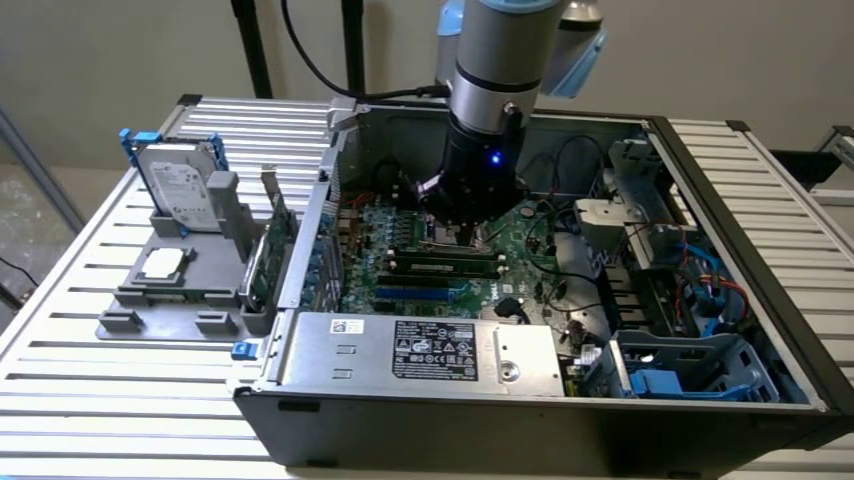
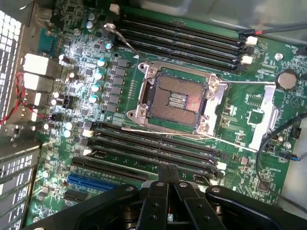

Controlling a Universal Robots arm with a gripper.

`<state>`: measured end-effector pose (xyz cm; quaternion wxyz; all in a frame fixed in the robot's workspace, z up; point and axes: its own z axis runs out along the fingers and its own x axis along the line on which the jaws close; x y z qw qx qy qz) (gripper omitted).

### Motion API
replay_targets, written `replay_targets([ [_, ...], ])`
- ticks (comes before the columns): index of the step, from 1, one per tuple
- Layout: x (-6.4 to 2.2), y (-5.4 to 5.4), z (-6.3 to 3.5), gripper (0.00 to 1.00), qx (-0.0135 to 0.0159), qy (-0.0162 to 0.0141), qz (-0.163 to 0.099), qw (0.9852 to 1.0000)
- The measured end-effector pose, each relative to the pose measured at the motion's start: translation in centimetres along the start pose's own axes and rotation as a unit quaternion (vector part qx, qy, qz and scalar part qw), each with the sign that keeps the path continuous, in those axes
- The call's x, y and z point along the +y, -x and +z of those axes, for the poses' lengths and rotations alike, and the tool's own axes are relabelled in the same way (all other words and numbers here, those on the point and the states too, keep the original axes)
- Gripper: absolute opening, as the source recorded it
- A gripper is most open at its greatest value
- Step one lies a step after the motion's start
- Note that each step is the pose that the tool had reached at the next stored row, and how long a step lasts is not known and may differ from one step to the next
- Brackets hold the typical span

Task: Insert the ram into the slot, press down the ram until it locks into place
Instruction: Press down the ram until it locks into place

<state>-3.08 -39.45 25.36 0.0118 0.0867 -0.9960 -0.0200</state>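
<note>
The gripper (image 2: pixel 168 170) has its jaws together, holding nothing, above a slot (image 2: pixel 153 143). The ram (image 1: pixel 447 267) seems to stand in one. It looks thin, light, stiff and easy to hurt, so touch just its top edge.

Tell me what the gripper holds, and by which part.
Nothing, it seems: the fingers of the gripper meet with nothing between them, and the ram sits apart from them.

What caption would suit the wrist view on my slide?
Gripper hovering over the black memory slots beside the empty CPU socket on the green motherboard.
</note>
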Motion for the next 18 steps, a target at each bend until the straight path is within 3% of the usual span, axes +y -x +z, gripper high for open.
replay_targets([
  [4, 0.00, 0.00, 0.00, 0.11, -0.0014, 0.0006, 0.033, 0.9995],
  [9, 0.00, 0.00, 0.00, 0.11, -0.0032, 0.0014, 0.069, 0.9976],
  [18, 0.00, 0.00, 0.00, 0.11, -0.0033, 0.0014, 0.071, 0.9974],
])
